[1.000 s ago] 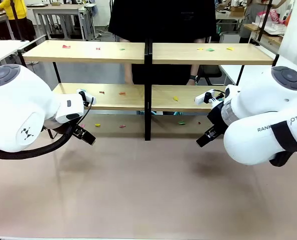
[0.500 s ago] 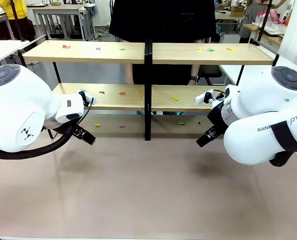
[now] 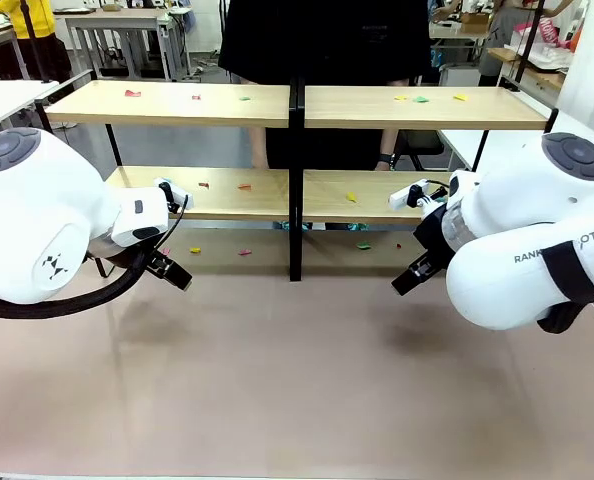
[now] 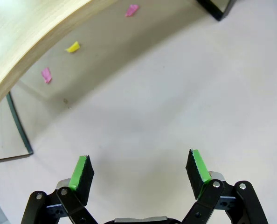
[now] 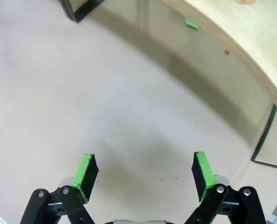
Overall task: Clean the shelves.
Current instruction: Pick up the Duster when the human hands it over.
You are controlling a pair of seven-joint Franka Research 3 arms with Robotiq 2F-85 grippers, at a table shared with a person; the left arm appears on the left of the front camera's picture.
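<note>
Shelves of four long light-wood boards in a thin black metal frame (image 3: 167,110) stand across the far side of the beige table (image 3: 297,380), beyond both arms. I see small paper scraps scattered on them: a red scrap (image 3: 132,93) on the upper left board, a green scrap (image 3: 420,98) on the upper right, and a yellow scrap (image 3: 352,197) on the lower right. Another red piece (image 3: 244,252) lies on the table under the rack. My left gripper (image 4: 138,163) is spread wide and empty above bare table. My right gripper (image 5: 143,165) is also spread and empty.
</note>
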